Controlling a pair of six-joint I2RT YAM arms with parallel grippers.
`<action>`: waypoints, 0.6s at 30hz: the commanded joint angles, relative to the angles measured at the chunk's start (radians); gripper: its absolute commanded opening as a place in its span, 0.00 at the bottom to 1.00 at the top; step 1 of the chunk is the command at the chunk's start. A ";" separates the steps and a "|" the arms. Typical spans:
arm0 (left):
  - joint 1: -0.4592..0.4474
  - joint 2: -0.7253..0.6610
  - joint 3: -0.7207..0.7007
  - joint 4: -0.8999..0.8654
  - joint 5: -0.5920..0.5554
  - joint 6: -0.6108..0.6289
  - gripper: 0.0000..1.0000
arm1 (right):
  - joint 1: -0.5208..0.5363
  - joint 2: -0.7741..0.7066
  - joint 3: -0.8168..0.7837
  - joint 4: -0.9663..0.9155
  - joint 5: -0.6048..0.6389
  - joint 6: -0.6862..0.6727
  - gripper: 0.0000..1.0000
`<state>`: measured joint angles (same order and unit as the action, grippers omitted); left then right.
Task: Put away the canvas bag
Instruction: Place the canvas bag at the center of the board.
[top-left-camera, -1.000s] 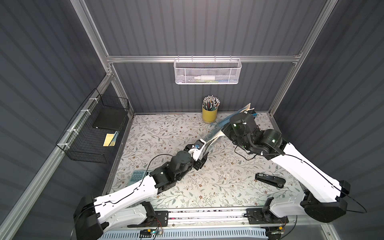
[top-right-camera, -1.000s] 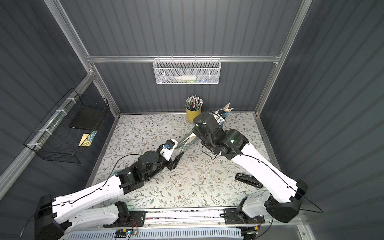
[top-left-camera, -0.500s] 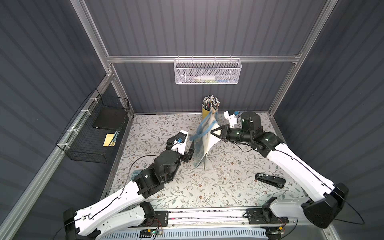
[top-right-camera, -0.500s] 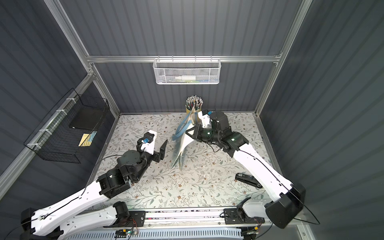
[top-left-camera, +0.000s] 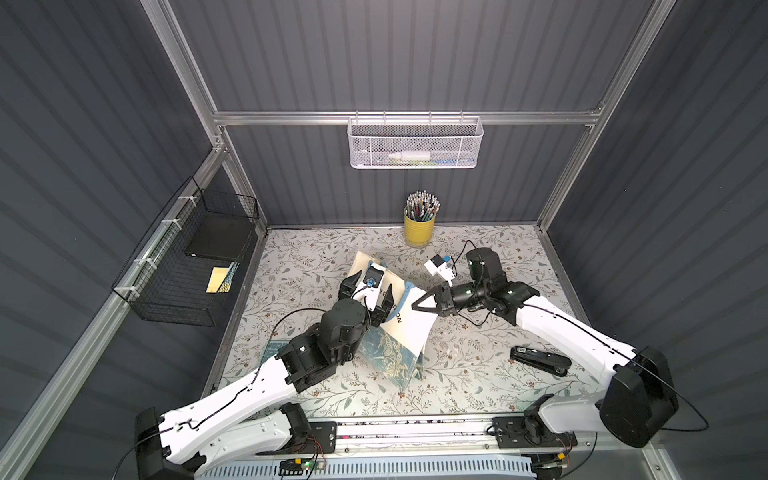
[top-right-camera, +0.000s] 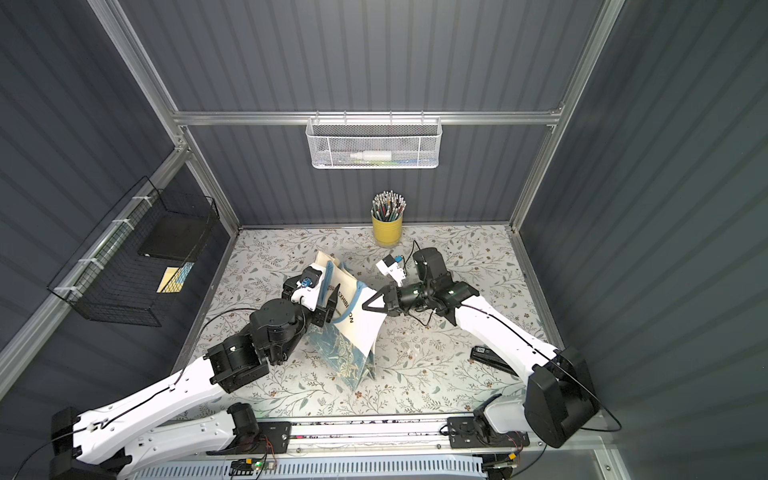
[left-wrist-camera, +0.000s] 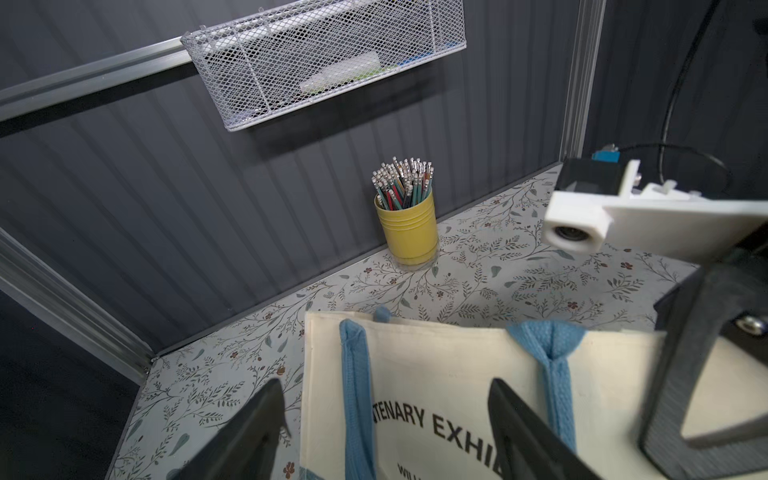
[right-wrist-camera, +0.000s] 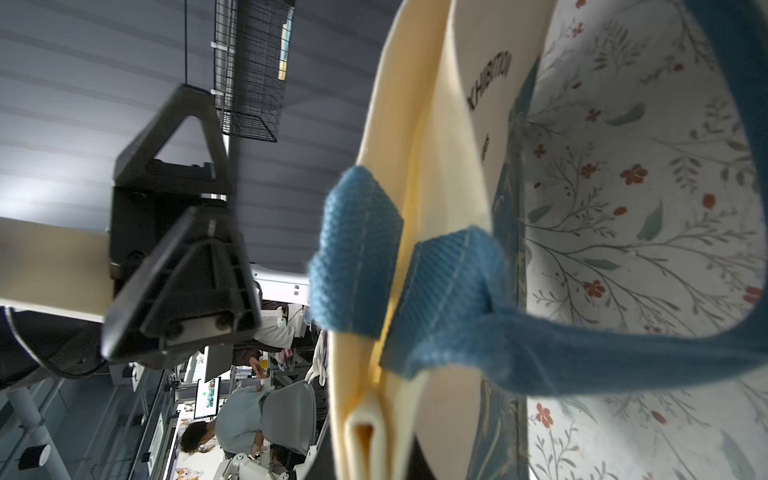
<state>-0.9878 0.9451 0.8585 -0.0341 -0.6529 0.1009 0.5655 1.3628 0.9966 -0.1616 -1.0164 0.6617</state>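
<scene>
Neighbouring canvas bag (top-left-camera: 409, 328): pencil cup (top-left-camera: 419, 232), black stapler (top-left-camera: 540, 360).

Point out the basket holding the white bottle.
The white mesh basket on the back wall; the black wire basket on the side wall has no bottle.

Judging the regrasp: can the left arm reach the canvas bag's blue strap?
Probably yes. The left gripper is open at the canvas bag, a blue strap lying between its jaws, nothing blocking. The right gripper pinches the bag's top edge off to one side.
</scene>
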 joint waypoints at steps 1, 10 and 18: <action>-0.002 -0.002 -0.015 -0.002 -0.019 0.010 0.77 | -0.019 0.008 0.017 0.072 -0.065 -0.036 0.00; -0.002 0.025 -0.070 -0.155 -0.074 -0.214 0.73 | -0.033 0.065 0.150 -0.153 0.041 -0.234 0.00; -0.002 0.199 -0.037 -0.200 0.005 -0.230 0.75 | -0.021 0.059 0.092 -0.199 -0.003 -0.267 0.00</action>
<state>-0.9878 1.0962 0.7944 -0.1909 -0.6636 -0.0998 0.5396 1.4471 1.1278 -0.3592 -0.9833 0.4183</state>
